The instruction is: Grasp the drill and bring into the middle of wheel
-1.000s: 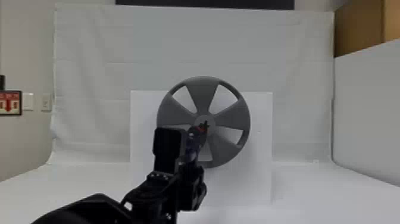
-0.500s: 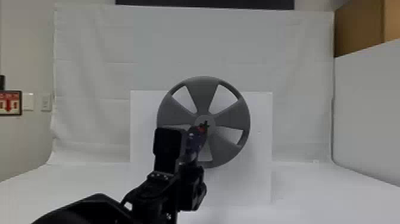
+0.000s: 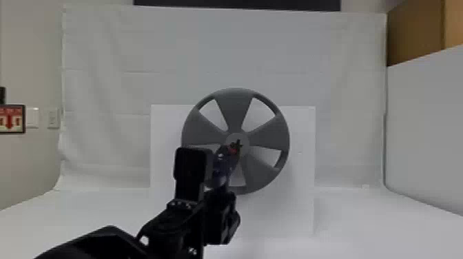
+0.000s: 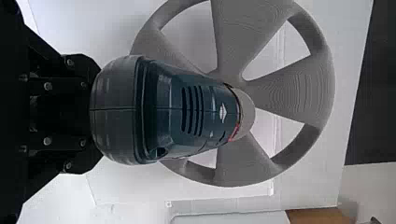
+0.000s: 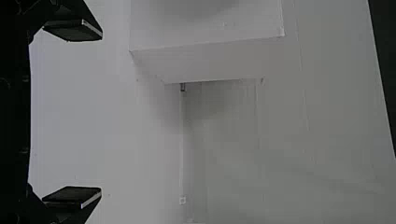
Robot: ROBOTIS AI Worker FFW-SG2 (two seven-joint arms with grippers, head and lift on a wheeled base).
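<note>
Head view shows the drill [image 3: 224, 165] with its bit end overlapping the hub [image 3: 237, 135] of the gray wheel [image 3: 235, 110]; whether they touch, I cannot tell. From the hub, the drill body runs toward seven o'clock. The left end effector [image 3: 203, 198] is closed around the drill, its black arm [image 3: 103, 241] coming up from seven o'clock. In the left wrist view, the drill's rounded back end is near, its nose overlapping the wheel center. The right end effector [image 5: 95, 114] has its two fingers spread wide, with nothing between them. The wheel stands upright before a white panel [image 3: 299, 172]. Farther out, a brown box [image 3: 413, 38] is at two o'clock, and a red arrow sign [image 3: 12, 118] at nine.
</note>
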